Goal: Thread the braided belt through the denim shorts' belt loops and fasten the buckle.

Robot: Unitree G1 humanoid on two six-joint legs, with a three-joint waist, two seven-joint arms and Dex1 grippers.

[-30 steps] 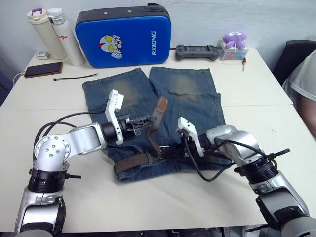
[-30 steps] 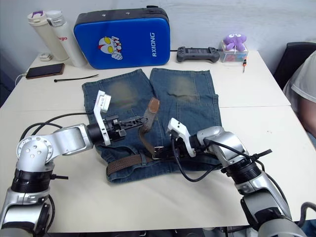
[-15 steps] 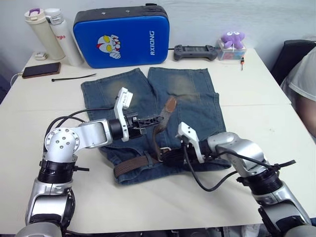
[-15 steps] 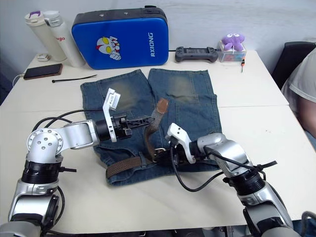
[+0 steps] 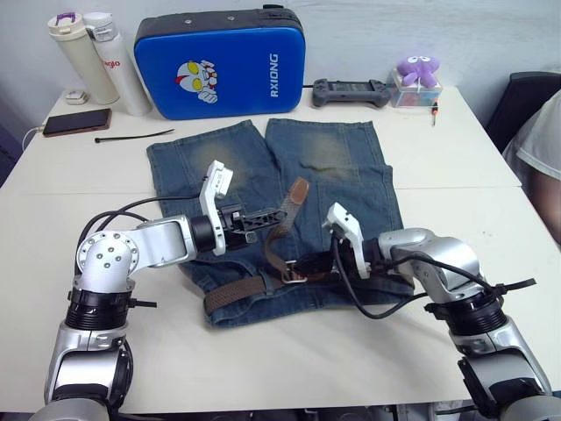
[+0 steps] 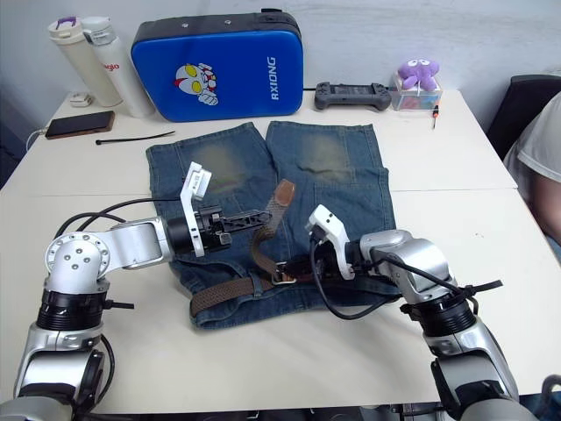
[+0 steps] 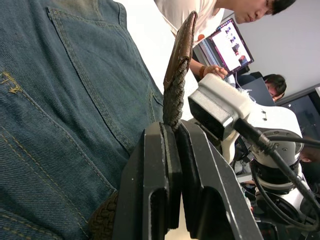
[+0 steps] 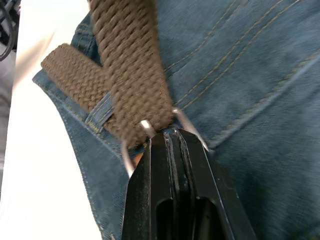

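Denim shorts [image 5: 263,184] lie flat mid-table, braided belt [image 5: 250,285] along the waistband at the table's near edge, left gripper [image 5: 268,214] pinching its raised tip end, right gripper [image 5: 302,266] clamped on the buckle [image 8: 160,135].

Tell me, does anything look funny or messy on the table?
Nothing is spilled or broken. The odd bit is the braided belt: its free end sticks up off the denim shorts, pinched in the left hand, while the right hand grips the buckle. It isn't fastened yet.
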